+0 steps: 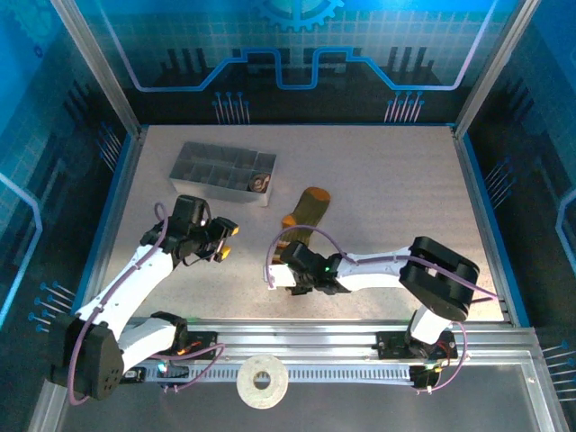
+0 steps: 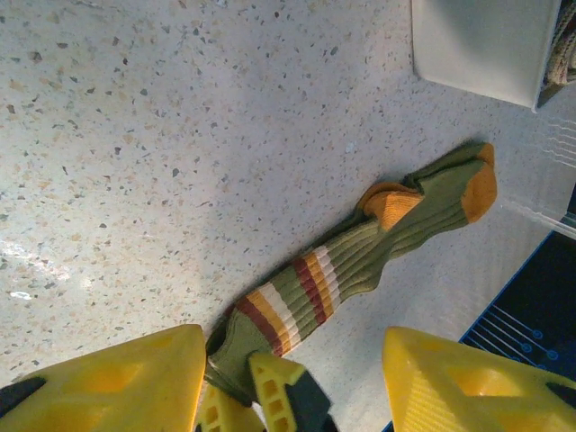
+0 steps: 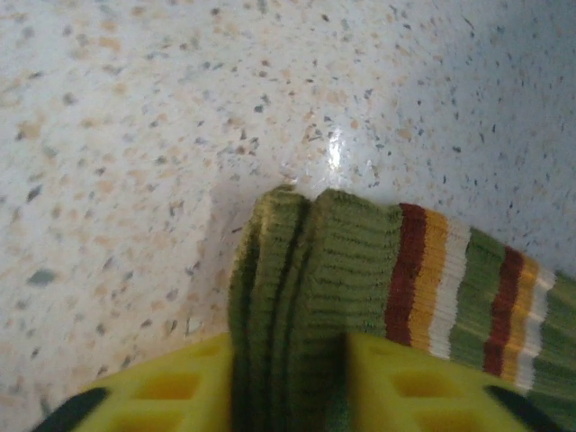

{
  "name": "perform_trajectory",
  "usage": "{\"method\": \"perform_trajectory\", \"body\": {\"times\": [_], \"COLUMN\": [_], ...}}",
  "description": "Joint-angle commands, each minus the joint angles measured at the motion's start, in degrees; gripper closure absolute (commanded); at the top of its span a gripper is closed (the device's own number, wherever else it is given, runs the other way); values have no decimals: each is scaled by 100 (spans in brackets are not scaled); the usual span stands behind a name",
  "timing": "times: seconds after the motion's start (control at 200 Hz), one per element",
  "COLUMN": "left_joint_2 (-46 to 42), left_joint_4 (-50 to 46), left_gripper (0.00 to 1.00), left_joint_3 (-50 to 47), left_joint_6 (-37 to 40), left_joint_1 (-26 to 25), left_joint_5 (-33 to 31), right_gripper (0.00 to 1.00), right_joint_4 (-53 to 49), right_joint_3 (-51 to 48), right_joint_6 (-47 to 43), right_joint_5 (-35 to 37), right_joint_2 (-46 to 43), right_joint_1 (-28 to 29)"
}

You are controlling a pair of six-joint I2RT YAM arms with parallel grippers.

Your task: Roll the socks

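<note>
You had the right gripper [image 3: 292, 364] clamped on the cuff of the olive green sock [image 1: 306, 214]. The sock lay stretched full length near the middle of the table [image 1: 396, 180], toe toward the far edge, and by my judgement its rolling was barely begun. Your left gripper [image 1: 223, 239] hovered just beside it, jaws apart, holding nothing. The checkered sock [image 1: 261, 183] sat bundled in the grey tray [image 1: 193, 166], apparently finished.

The tray [image 1: 193, 186] sits at the far left of the tabletop [image 1: 387, 180], with the second sock [image 1: 261, 183] in its right-end compartment. The first sock [image 1: 304, 214] lies on the tabletop just near and right of the tray. Its near end sits between the right fingers [image 3: 423, 382]. The left fingers [image 2: 108, 382] stand left of that end.
</note>
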Motion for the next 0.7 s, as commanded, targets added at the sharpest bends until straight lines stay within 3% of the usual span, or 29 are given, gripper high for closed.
{"method": "perform_trajectory", "body": {"times": [0.0, 0.145, 0.4, 0.58, 0.695], "left_joint_2": [-43, 107, 397, 777, 997], "left_joint_4": [-72, -30, 239, 420, 620], "left_gripper": [45, 45, 46, 48, 52], "left_joint_3": [-88, -1, 26, 151, 190], "left_joint_6": [91, 162, 127, 13, -215], "left_joint_1": [34, 25, -198, -603, -939], "left_joint_5": [198, 290, 390, 437, 389], "right_gripper": [84, 100, 100, 100, 100], "right_joint_4": [-63, -413, -1236, -1601, -1816], "right_joint_3": [231, 297, 672, 1041, 1346], "right_joint_6": [186, 465, 1594, 2265, 2683], "right_joint_5": [502, 33, -1846, -3172, -3611], "right_joint_2": [159, -208, -434, -71, 288], "right_joint_1": [-31, -97, -852, -1457, -1798]}}
